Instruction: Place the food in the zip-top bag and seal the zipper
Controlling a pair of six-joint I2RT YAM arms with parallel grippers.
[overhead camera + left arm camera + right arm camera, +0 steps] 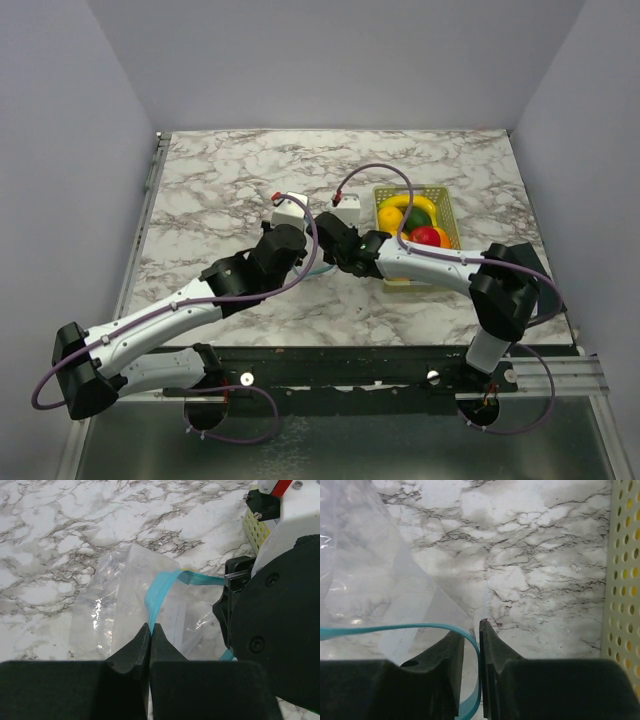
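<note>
The clear zip-top bag [107, 605] lies on the marble between both grippers; in the top view the arms hide nearly all of it. Its light blue zipper [162, 585] arcs up off the table. My left gripper [150, 627] is shut on the zipper. My right gripper [471, 627] has its jaws a narrow gap apart, and the zipper [395, 627] curls down through that gap against the right finger. The food sits in the basket: banana [405, 203], dark green piece [415, 220], red apple [427, 236] and orange [444, 238]. Both grippers meet at the table's middle, left [312, 262], right [335, 258].
The pale yellow-green slotted basket [447, 208] stands just right of the right gripper; its wall shows in the right wrist view [625, 580] and the left wrist view [255, 527]. The right arm's black wrist body [280, 610] is close beside the left gripper. Grey walls ring the table.
</note>
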